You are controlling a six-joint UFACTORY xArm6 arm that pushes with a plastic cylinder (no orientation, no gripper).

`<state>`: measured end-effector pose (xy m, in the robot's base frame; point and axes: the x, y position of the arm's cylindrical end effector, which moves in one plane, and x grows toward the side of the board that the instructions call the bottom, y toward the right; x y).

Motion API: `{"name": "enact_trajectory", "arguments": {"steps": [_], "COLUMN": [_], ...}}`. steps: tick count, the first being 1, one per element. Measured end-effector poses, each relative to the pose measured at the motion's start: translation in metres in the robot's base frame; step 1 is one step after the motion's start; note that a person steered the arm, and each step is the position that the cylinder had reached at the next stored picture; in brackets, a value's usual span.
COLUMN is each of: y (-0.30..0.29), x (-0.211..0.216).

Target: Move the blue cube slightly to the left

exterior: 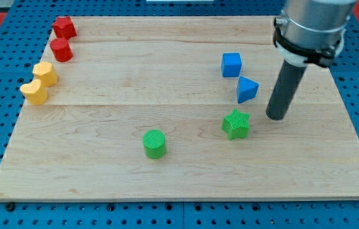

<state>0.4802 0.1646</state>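
The blue cube sits on the wooden board right of centre, towards the view's top. A blue triangular block lies just below and right of it. My tip rests on the board, right of and below the blue triangular block, and right of the green star block. It touches no block. It stands well below and right of the blue cube.
A green cylinder sits at bottom centre. At the left edge are a red block, a red cylinder, a yellow block and a yellow heart-like block.
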Motion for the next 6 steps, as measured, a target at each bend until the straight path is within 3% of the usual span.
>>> {"name": "enact_trajectory", "arguments": {"steps": [1, 2, 4, 5, 6], "y": [0.02, 0.017, -0.088, -0.116, -0.102], "x": [-0.045, -0.12, -0.145, -0.145, -0.145]}}
